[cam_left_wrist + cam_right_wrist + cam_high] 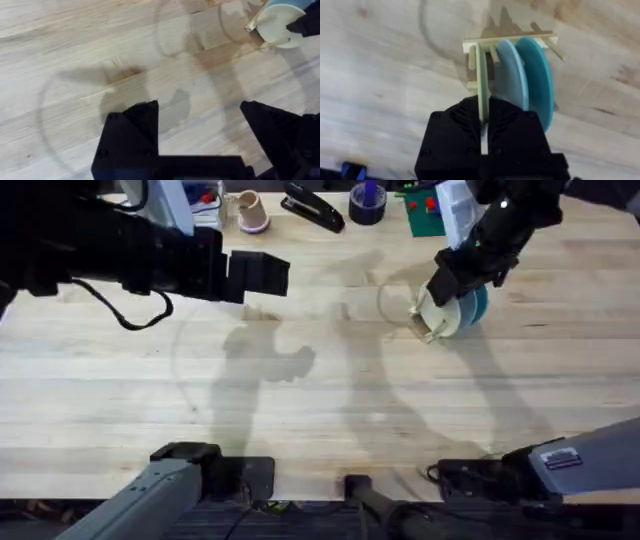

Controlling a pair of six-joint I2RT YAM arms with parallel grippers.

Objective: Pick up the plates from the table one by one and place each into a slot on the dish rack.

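So the desk (330,430) is mostly bare pale planks here. The dish rack (510,42) sits on it toward the far right, and it's got two blue plates standing upright in its slots: a light blue plate (512,75) and a teal plate (537,80) just beside it. The right pincer (484,112) is clenched on the edge of a cream plate (482,75), which stands on edge in the rack next to the light blue one, right at the pincer's tips. The left pincer (200,130) hangs released over bare wood, well apart from the rack.
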